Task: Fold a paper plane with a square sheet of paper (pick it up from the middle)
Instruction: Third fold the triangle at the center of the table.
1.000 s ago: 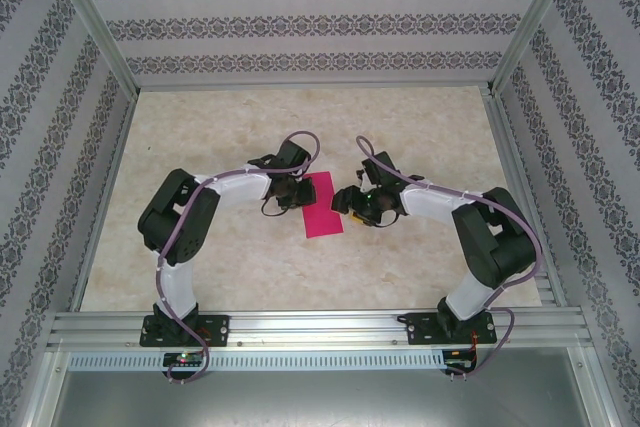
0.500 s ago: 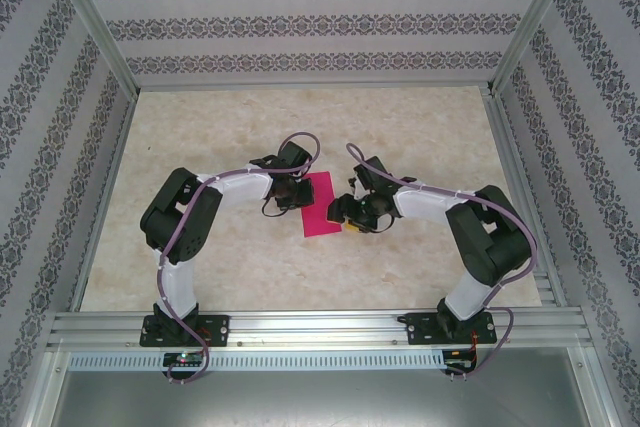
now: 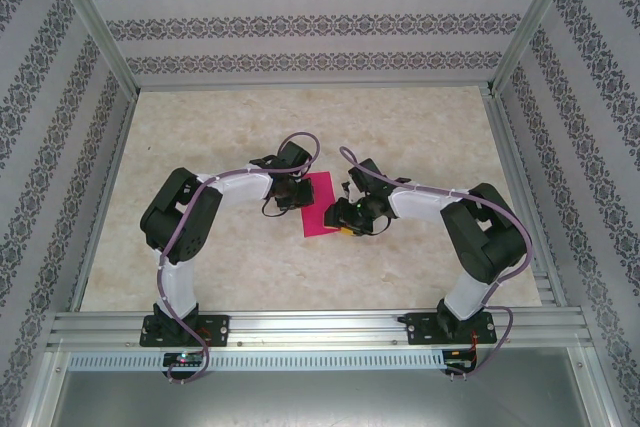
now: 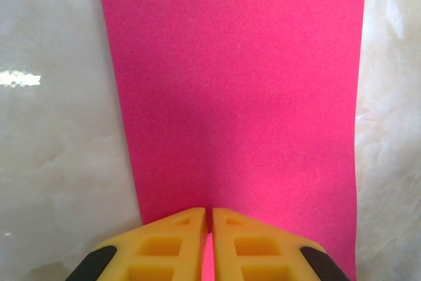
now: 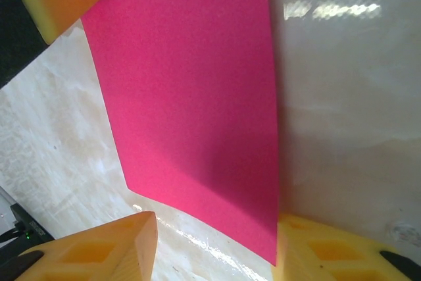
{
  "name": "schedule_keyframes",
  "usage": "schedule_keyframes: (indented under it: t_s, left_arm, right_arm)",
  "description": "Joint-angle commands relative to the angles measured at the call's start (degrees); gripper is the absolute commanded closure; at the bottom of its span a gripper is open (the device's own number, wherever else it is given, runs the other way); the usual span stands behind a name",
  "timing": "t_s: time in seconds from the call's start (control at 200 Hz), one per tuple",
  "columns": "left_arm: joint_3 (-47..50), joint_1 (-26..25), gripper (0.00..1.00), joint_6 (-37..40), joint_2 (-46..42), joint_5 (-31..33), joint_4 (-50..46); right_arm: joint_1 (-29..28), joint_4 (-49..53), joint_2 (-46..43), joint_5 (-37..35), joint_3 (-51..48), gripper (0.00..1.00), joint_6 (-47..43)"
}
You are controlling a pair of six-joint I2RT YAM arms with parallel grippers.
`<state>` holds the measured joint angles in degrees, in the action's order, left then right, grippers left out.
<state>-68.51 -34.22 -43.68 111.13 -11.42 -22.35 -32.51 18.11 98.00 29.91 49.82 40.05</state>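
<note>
Paper (image 3: 318,197), magenta, lying flat, long axis running near to far

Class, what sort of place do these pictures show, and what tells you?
Probably a robotics lab test cell: a marble-look table boxed in by patterned panels on an aluminium frame, with left arm and right arm bolted at its near edge.
</note>
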Motion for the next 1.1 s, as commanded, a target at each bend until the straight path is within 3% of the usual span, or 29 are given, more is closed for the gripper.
schedule_keyframes:
  t_s: [0.0, 0.335, 0.515, 0.639, 1.094]
  left_arm:
    - [1.5, -0.2, 0.87, -0.5, 1.3, 2.4, -2.9]
    - [1.1, -0.2, 0.87, 0.1, 0.8, 2.1, -3.3]
    - [0.4, -0.2, 0.87, 1.9, -1.2, -0.7, -1.6]
    - [-0.4, 0.1, 0.85, 3.3, -3.6, -2.0, 0.2]
    - [-0.5, 2.4, 0.85, 5.5, -1.0, -2.2, 2.9]
  right_arm:
    - [0.1, -3.4, -0.6, 1.3, -0.3, 0.54, 1.1]
    - [2.5, -8.3, -3.8, -0.6, -3.8, 0.73, 6.4]
    - [3.0, -7.6, -5.0, -1.6, -4.1, 0.91, 7.8]
    - [2.9, -8.0, -4.9, -0.6, -4.0, 0.98, 8.5]
    - [2.9, -1.2, -8.9, 0.0, -4.7, 0.98, 8.8]
